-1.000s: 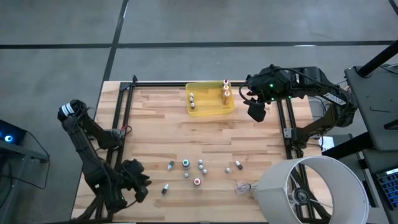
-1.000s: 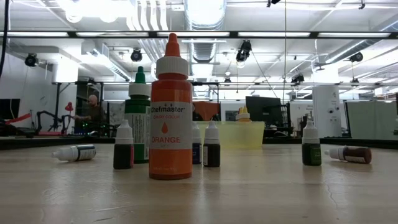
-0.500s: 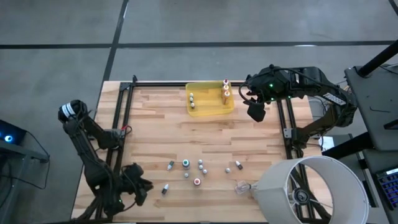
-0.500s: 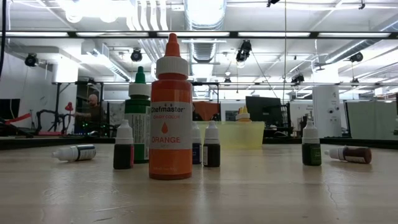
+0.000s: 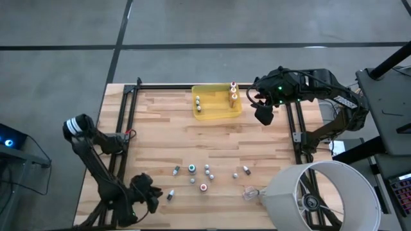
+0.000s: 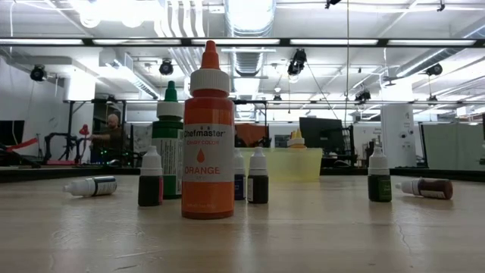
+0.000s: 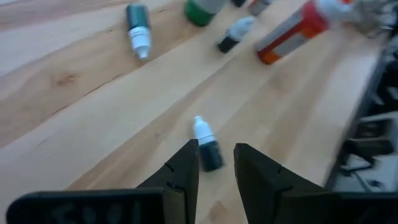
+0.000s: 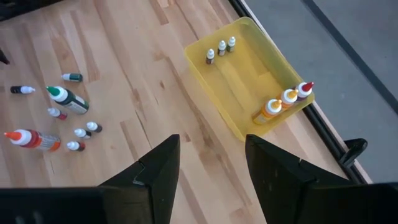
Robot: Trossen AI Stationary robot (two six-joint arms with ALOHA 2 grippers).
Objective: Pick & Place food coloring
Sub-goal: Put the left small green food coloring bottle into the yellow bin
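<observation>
Left gripper (image 5: 153,197) has moved closer to a lying bottle (image 7: 206,146), its fingers open and empty; right gripper (image 5: 263,115) waits open.

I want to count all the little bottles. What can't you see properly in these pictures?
- High view: bottles too small to read labels.
- Low view: tray partly hidden behind the orange bottle.
- Left wrist view: far bottles blurred, cut off by the edge; left gripper open over one bottle.

Left end effector (image 5: 153,199) nr lying bottle (image 5: 171,194); tray (image 5: 217,114) far.
</observation>
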